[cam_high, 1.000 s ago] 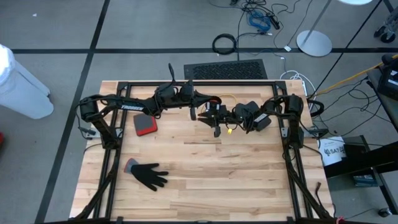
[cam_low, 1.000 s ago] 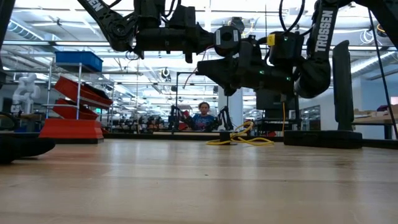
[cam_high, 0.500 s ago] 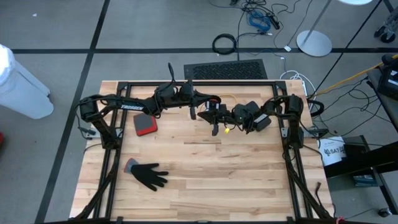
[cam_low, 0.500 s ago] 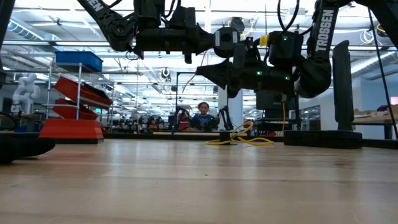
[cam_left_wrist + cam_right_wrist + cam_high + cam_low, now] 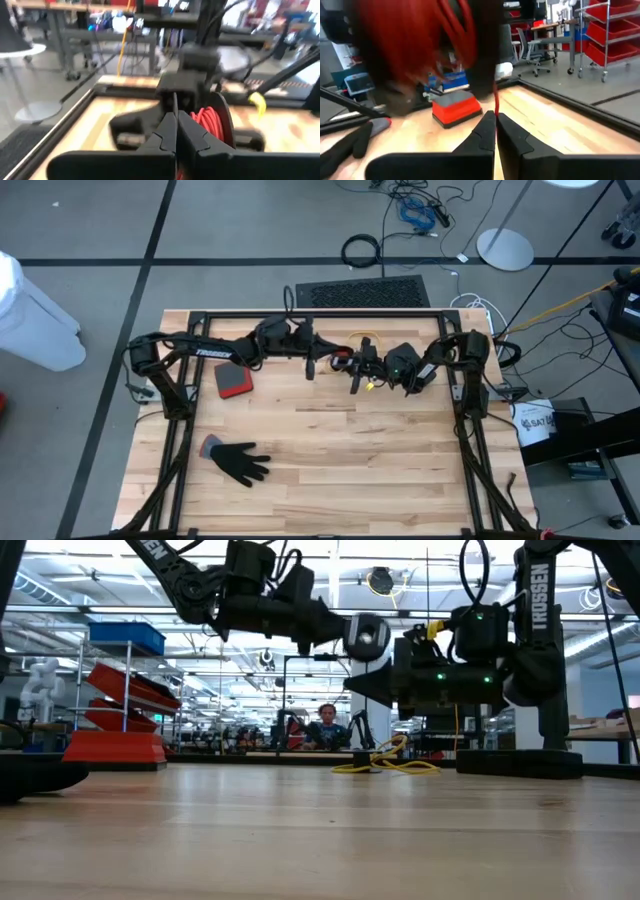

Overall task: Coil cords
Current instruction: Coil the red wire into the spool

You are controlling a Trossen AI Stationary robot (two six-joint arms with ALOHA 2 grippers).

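Two arms meet nose to nose above the far middle of the counter [image 5: 330,460]. The left arm [image 5: 200,350] reaches in from its side and the right arm [image 5: 465,360] from the other. Both are lifted well clear of the wood, with the left gripper higher than the right.

The left fingers [image 5: 165,132] are pressed fully together. I cannot tell whether anything is pinched between them. Just beyond their tips sits a small bundle of the red cord [image 5: 216,125], wound in loops against the other arm's wrist.

The right fingers [image 5: 510,135] are also closed tight. One strand of that cord runs straight out from their tips, so they appear to be gripping it. A separate yellow cord lies in a loose tangle on the counter [image 5: 385,762], below and beyond both sets of fingers. I cannot pick out the black cord.

The step in hand looks like winding. To do it well:
- Keep the pinched strand lightly taut, so each new loop lies beside the last rather than across it.
- Feed the slack gradually.
- Keep the two wrists close but not touching.
- Avoid tugging hard enough to pull the finished loops loose.
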